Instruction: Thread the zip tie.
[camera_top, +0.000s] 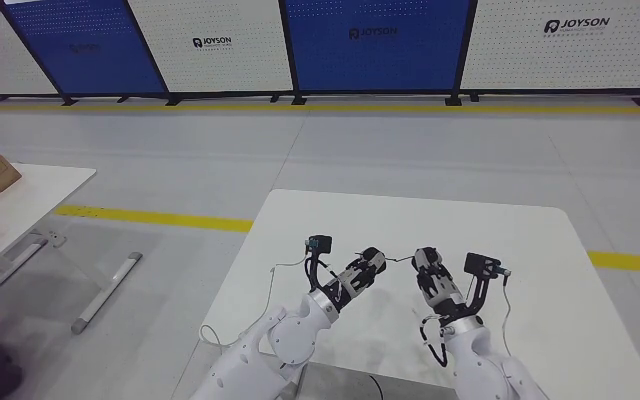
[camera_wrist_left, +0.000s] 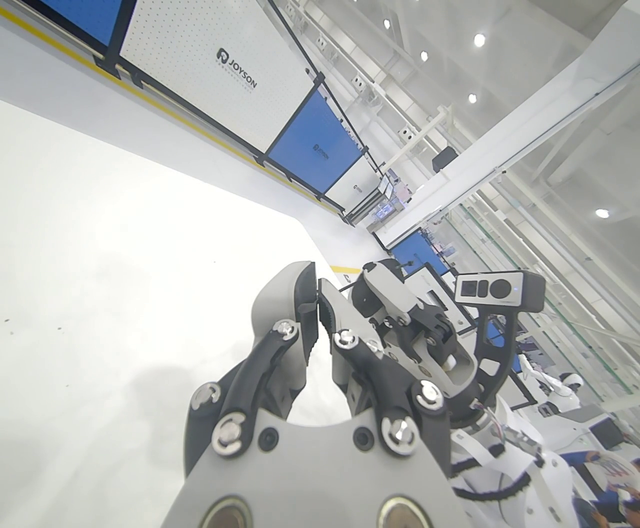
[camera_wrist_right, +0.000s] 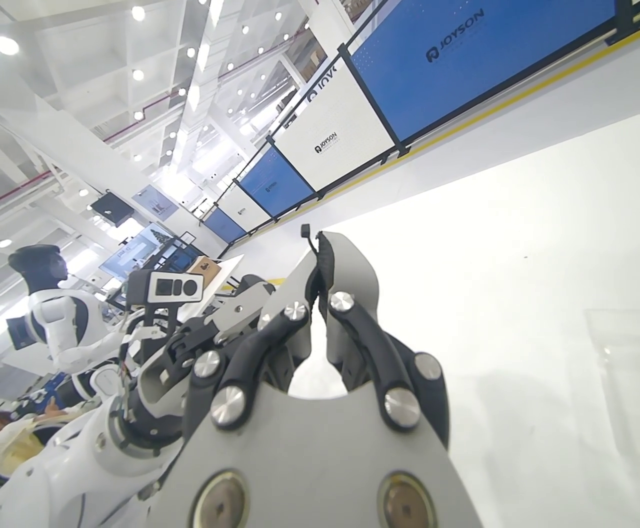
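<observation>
- Left gripper: pale grey fingers, black ribbed pads, black linkage bars, round silver screws, grey base plate with two brass-ringed sockets.
- Right gripper: same grey, black and silver build.
- Left arm, right arm: glossy white shells, black joints, black corrugated cable.
- Right wrist camera: white-faced box with dark lenses on a black bracket.

White table, blue-white panels, yellow line
</observation>
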